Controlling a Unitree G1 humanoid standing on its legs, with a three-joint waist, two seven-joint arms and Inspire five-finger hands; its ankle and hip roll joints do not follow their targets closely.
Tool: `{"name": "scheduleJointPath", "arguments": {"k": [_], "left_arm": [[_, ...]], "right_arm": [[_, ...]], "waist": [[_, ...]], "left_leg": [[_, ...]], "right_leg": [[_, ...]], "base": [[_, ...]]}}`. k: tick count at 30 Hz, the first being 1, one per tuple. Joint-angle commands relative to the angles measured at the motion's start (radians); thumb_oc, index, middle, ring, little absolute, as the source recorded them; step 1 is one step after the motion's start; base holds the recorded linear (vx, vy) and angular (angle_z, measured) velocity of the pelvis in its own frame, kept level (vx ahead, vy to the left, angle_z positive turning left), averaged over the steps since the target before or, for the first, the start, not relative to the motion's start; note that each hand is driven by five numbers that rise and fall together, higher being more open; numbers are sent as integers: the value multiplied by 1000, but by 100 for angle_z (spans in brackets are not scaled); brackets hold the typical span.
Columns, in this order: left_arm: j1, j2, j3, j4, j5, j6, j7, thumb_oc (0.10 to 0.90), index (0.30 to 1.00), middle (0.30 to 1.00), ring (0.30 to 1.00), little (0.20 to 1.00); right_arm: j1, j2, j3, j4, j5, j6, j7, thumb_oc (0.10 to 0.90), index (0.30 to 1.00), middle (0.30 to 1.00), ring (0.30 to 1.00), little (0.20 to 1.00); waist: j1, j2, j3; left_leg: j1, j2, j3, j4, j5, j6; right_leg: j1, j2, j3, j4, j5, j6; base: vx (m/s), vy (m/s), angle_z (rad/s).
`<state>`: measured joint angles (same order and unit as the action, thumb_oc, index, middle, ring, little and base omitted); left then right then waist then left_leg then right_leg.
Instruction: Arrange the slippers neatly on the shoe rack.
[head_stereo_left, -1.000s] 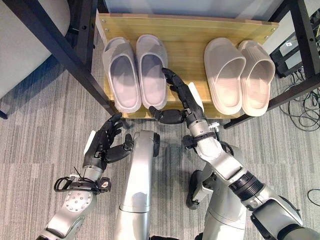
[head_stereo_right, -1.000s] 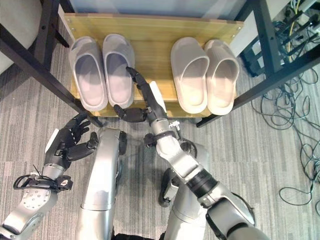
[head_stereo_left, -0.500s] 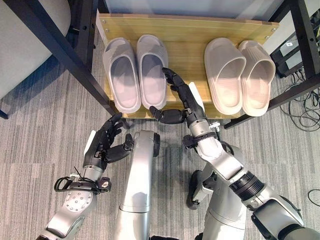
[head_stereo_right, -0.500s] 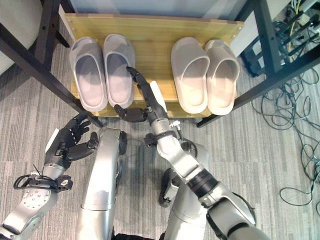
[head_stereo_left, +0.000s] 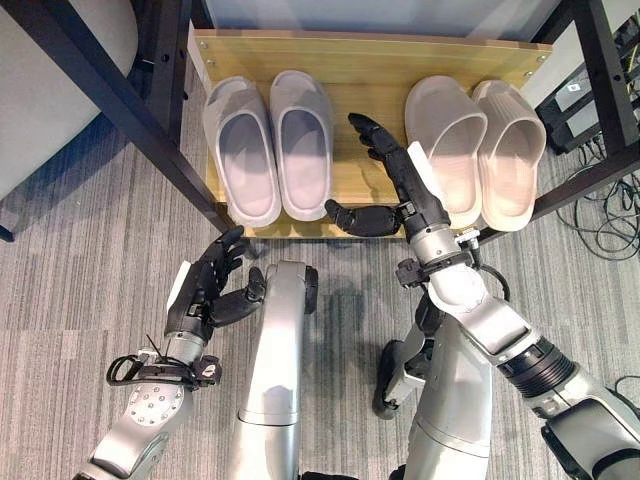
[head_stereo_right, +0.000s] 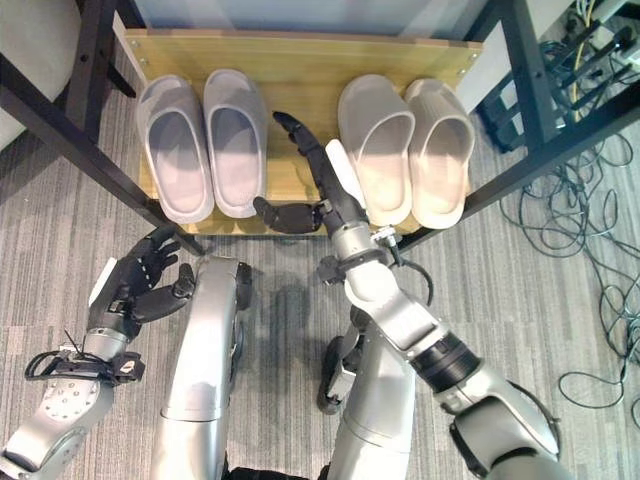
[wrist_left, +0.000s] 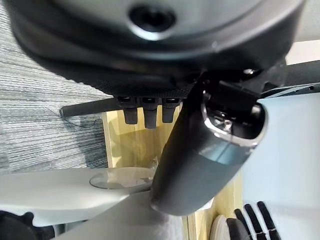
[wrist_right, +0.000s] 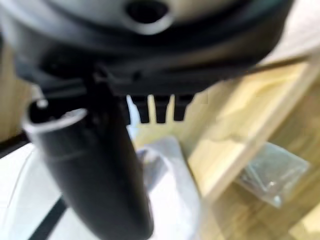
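Black table legs (head_stereo_left: 110, 95) framed the wooden rack (head_stereo_left: 370, 55), with cables (head_stereo_right: 570, 250) on the carpet at right. Two slipper pairs sat on the rack: grey pair (head_stereo_left: 268, 145) left, beige pair (head_stereo_left: 478, 150) right. The right hand (head_stereo_left: 395, 185), fingers spread wide, reached between them, beside the beige pair. The left hand (head_stereo_left: 205, 290) hung relaxed, empty, over the carpet.

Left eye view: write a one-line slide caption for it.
Two slipper pairs, grey and beige, sit on the wooden shoe rack; the open right hand reaches between them.
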<state>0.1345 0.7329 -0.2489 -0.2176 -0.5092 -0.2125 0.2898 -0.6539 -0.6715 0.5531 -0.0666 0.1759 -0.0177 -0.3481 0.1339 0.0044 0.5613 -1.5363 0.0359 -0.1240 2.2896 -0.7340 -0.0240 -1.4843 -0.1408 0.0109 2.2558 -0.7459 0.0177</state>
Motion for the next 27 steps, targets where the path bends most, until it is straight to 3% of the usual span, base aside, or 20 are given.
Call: {"name": "scheduleJointPath", "arguments": {"k": [1,10,16,17,22,27], "left_arm": [[-10,6,-6,-200,30,-94,-51,800,900,900,900,900],[28,10,15,-211,23,-93,-67,800,900,900,900,900],[77,13,47,-224,20,-100,-84,800,900,900,900,900],[103,12,67,-229,17,-103,-93,800,900,900,900,900],[164,9,103,-246,13,-112,-118,800,900,900,900,900],[190,13,111,-254,19,-127,-128,800,900,900,900,900]], "right_arm": [[-74,-57,-94,-181,15,-147,3,800,900,900,900,900],[-44,-173,-121,-258,62,-176,36,800,900,900,900,900],[-8,-295,-163,-329,117,-220,72,800,900,900,900,900],[25,-355,-195,-359,147,-242,89,800,900,900,900,900],[169,-486,-348,-436,228,-311,129,800,900,900,900,900],[278,-537,-465,-455,235,-340,133,800,900,900,900,900]], "waist": [[20,-18,-41],[5,-21,-41],[-9,-26,-41],[-20,-32,-41],[-51,-36,-41],[-72,-33,-41]], "left_leg": [[-34,-29,26,-169,108,-17],[-34,-24,24,-165,126,-20],[-34,-17,24,-159,139,-23],[-34,-13,24,-156,142,-24],[-34,-1,32,-154,154,-27],[-34,5,37,-151,157,-27]], "right_leg": [[-86,-40,-24,-92,171,-103],[-86,-48,-17,-90,175,-101],[-86,-54,-11,-86,180,-92],[-86,-54,-7,-85,180,-88],[-86,-60,2,-82,177,-79],[-86,-60,9,-83,174,-76]], "base": [[0,0,0],[-28,20,-3],[-28,24,-5],[-30,33,-9],[-14,28,-2],[-7,28,-7]]}}
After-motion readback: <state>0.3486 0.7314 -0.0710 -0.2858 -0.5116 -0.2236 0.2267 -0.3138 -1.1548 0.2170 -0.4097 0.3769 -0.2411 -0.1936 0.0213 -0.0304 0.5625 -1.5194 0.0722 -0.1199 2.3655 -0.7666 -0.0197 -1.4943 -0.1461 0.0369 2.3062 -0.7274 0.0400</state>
